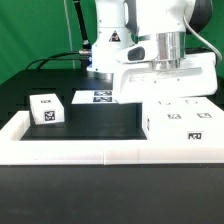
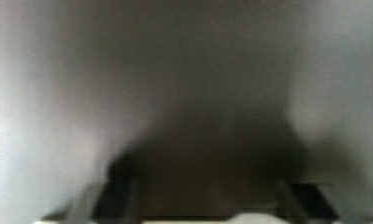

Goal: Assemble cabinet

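Note:
The cabinet's white parts lie on the black table. A stack of tagged white parts point(image 1: 182, 122) sits at the exterior view's right. A small white block point(image 1: 47, 110) with a tag stands apart at the left. My gripper point(image 1: 168, 92) hangs low right behind and above the stack, and its fingertips are hidden there. The wrist view is blurred and dark. It shows two dark fingers point(image 2: 130, 200) set wide apart, with nothing clear between them at the gripper point(image 2: 218, 205). A white patch point(image 2: 254, 218) shows just past the tips.
The marker board point(image 1: 96, 97) lies flat behind the table's middle, by the arm's base. A low white rail point(image 1: 90, 152) borders the work area's front and left side. A green curtain closes the back.

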Controlling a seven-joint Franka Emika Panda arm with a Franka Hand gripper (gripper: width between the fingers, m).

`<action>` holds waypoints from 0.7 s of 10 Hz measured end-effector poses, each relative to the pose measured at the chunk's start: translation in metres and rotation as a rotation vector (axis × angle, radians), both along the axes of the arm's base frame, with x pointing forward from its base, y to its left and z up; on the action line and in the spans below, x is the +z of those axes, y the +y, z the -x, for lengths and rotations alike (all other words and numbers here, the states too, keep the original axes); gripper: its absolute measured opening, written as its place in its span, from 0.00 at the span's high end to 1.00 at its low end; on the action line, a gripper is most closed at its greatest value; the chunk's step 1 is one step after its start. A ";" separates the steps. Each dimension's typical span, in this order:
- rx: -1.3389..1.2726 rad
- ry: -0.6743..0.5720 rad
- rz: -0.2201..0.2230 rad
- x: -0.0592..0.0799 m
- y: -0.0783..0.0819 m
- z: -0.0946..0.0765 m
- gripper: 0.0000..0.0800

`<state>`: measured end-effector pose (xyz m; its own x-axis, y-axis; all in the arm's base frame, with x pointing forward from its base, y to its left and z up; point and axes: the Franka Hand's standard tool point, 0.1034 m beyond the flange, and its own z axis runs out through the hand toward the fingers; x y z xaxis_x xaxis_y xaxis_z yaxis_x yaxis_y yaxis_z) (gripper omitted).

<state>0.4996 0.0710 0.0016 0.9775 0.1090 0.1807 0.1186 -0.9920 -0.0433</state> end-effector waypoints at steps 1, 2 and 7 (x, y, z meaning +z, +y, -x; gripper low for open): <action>0.017 0.001 0.003 -0.001 -0.001 0.001 0.68; 0.028 0.001 0.006 -0.001 -0.002 0.001 0.90; 0.034 0.009 0.007 0.001 -0.002 0.001 0.99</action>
<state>0.4983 0.0690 0.0028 0.9748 0.1437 0.1706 0.1522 -0.9876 -0.0375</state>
